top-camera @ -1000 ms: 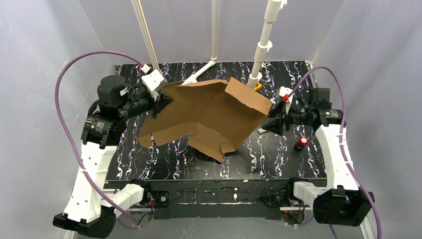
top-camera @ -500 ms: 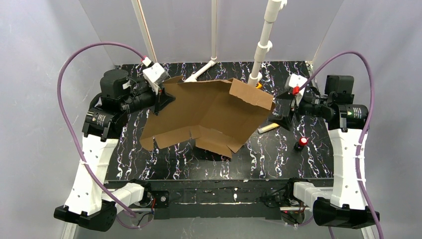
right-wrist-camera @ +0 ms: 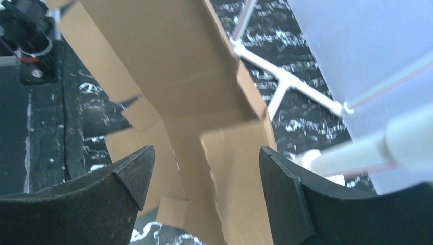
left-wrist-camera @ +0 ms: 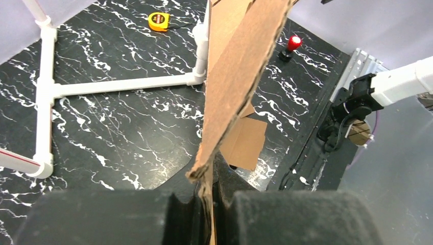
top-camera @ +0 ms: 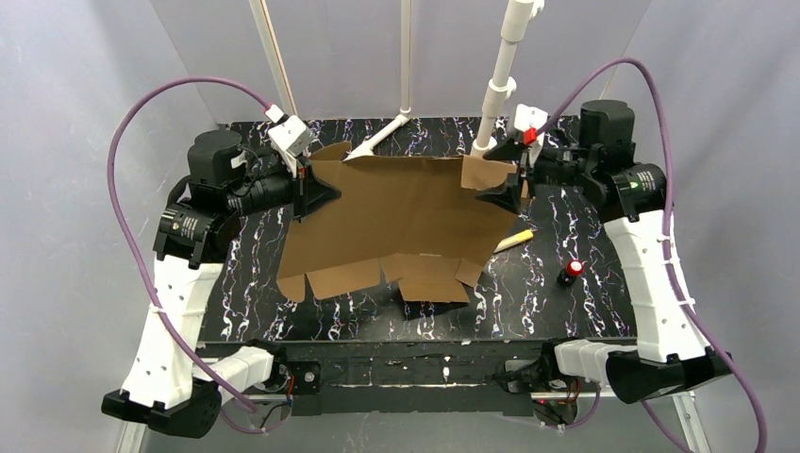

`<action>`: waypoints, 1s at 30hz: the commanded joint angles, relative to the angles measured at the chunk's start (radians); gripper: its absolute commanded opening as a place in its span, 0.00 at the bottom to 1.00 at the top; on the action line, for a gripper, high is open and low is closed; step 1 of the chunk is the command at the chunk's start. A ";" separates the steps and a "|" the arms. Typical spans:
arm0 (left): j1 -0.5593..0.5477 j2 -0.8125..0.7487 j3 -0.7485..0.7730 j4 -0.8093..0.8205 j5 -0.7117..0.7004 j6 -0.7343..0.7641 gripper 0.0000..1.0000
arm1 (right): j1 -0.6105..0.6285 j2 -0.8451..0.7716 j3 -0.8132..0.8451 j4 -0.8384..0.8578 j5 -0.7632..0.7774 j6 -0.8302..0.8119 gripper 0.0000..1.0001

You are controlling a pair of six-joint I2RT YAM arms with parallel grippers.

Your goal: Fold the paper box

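Observation:
The paper box [top-camera: 396, 222] is an unfolded brown cardboard sheet held up off the table, its small flaps hanging at the near edge. My left gripper [top-camera: 319, 192] is shut on the sheet's left edge; in the left wrist view the cardboard [left-wrist-camera: 232, 87] runs edge-on between the closed fingers [left-wrist-camera: 209, 196]. My right gripper [top-camera: 495, 179] is open at the sheet's far right corner, by a raised side flap [top-camera: 486, 173]. In the right wrist view the flap [right-wrist-camera: 240, 168] stands between the spread fingers [right-wrist-camera: 204, 155], touching neither.
A white PVC pipe frame [top-camera: 495, 90] stands at the back of the black marbled table [top-camera: 566, 311]. A yellow tape measure [left-wrist-camera: 159, 21] lies at the back. A red-topped object [top-camera: 572, 272] and a pale stick [top-camera: 514, 241] lie at the right.
My right gripper has let go of the box's right corner, swung back and left, and now stands open at the far right flap. The sheet has flattened and levelled out. The left gripper keeps its hold.

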 commanded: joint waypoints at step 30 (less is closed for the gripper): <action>-0.004 -0.102 -0.118 0.070 0.093 -0.069 0.00 | 0.322 0.096 -0.062 0.177 0.268 0.011 0.31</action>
